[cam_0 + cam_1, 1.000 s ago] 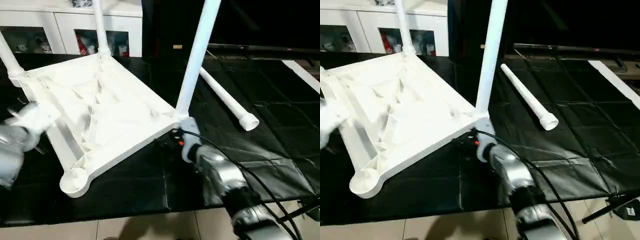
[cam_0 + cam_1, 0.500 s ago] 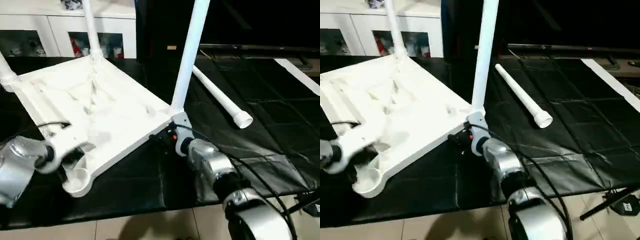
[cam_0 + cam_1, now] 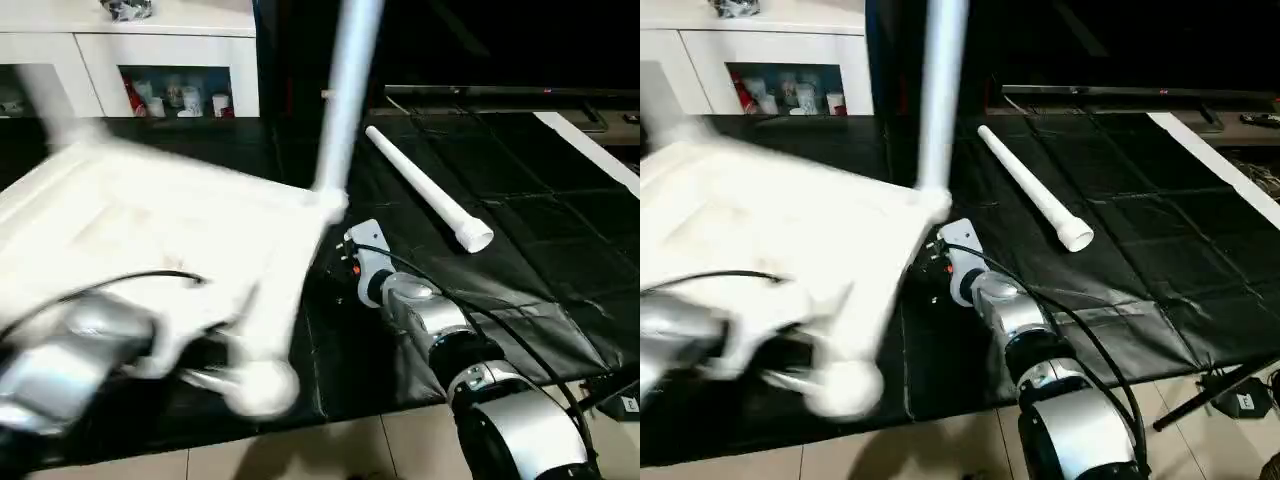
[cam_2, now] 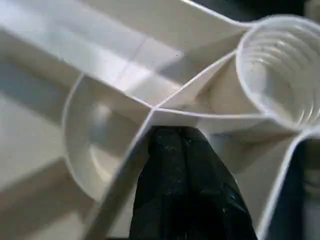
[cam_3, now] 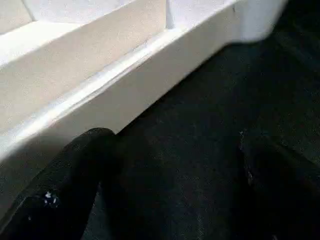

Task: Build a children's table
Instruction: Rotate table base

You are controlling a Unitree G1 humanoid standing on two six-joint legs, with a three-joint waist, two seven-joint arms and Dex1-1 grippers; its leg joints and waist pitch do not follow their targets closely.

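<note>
The children's table lies upside down on the black-covered surface, its white top (image 3: 150,230) blurred. One leg (image 3: 345,90) stands in the corner socket on the right, and a loose leg (image 3: 425,190) lies further right. The near corner socket (image 4: 282,70) is empty. My left gripper (image 4: 177,150) is shut, its tips against a rib of the underside beside that empty socket. My right gripper (image 5: 180,165) is open beside the top's side wall (image 5: 125,75), with black cloth between its fingers (image 5: 85,170). The right forearm (image 3: 430,320) reaches toward the corner that carries the upright leg.
A white cabinet (image 3: 150,80) with glass doors stands behind the work surface. A white strip (image 3: 590,140) lies at the far right. Black cables (image 3: 520,330) trail over the right forearm. The surface's front edge (image 3: 380,400) meets a tiled floor.
My left arm has come in from the left edge to the near corner socket. The top has swung, its near corner moving right, and it is blurred. The right gripper stays by the corner.
</note>
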